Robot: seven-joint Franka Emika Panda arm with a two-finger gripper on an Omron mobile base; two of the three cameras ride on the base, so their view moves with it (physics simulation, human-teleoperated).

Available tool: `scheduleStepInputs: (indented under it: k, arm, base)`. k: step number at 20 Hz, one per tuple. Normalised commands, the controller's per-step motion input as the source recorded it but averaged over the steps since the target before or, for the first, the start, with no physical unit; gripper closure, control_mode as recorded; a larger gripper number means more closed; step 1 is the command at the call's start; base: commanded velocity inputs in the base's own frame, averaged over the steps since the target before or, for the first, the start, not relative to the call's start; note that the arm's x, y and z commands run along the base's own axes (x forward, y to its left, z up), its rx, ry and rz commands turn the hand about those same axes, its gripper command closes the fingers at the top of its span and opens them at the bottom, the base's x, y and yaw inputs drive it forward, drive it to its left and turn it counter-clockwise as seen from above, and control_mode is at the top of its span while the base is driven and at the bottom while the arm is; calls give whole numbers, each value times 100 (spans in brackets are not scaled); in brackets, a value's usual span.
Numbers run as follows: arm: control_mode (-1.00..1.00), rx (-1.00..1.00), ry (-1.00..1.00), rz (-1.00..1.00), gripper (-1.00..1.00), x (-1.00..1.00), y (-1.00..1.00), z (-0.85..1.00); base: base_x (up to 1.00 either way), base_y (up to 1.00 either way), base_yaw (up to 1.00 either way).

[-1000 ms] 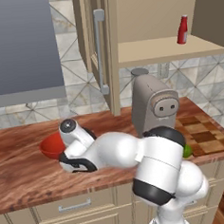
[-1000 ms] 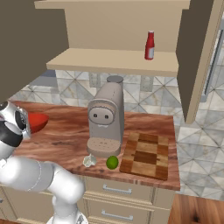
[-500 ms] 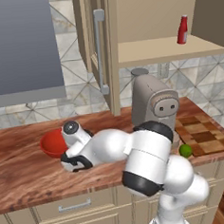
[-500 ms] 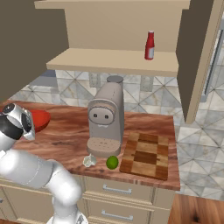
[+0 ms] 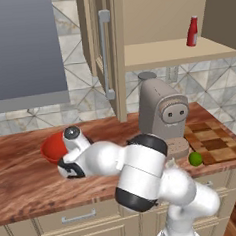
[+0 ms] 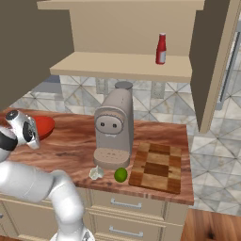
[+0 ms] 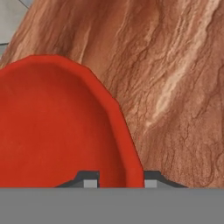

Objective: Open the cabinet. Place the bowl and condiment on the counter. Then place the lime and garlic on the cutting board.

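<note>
The red bowl (image 5: 52, 146) (image 6: 44, 127) (image 7: 57, 127) rests low over the left part of the reddish counter (image 5: 25, 185) (image 7: 175, 65). My gripper (image 7: 117, 179) is shut on its rim, one fingertip on each side of the red edge. The hand (image 6: 24, 129) sits at the bowl's near side. The cabinet (image 5: 102, 51) stands open. On its shelf stands the condiment (image 5: 192, 31) (image 6: 161, 48). The lime (image 5: 195, 158) (image 6: 121, 174) and the garlic (image 6: 96, 173) lie on the counter beside the checkered cutting board (image 5: 215, 143) (image 6: 157, 164).
A beige coffee machine (image 5: 162, 116) (image 6: 113, 129) stands on the counter between the bowl and the cutting board. The open cabinet door with its silver handle (image 5: 105, 56) hangs above the counter's middle. Drawers (image 6: 117, 203) run below the front edge.
The hand and the bowl have hardly shifted. The arm's elbow and upper links have shifted slightly to the left.
</note>
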Motion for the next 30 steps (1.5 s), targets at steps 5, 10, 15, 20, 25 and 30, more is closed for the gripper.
scheduleStepInputs:
  k: [5, 10, 15, 20, 25, 30]
  arm:
    - [-100, 0, 0, 0, -100, 12, 17, -7]
    - [-100, 0, 0, 0, -100, -2, 6, 0]
    - [-100, 0, -2, 0, -100, -29, 0, 15]
    - [-100, 0, -5, 0, -100, -58, 0, 46]
    - [-100, 0, -6, 0, -100, -65, 0, 44]
    - [-100, 2, -1, 0, -100, -63, 0, 30]
  base:
    - [0, 0, 0]
    - [0, 0, 0]
    - [0, 0, 0]
    - [0, 0, 0]
    - [0, 0, 0]
    - [0, 0, 0]
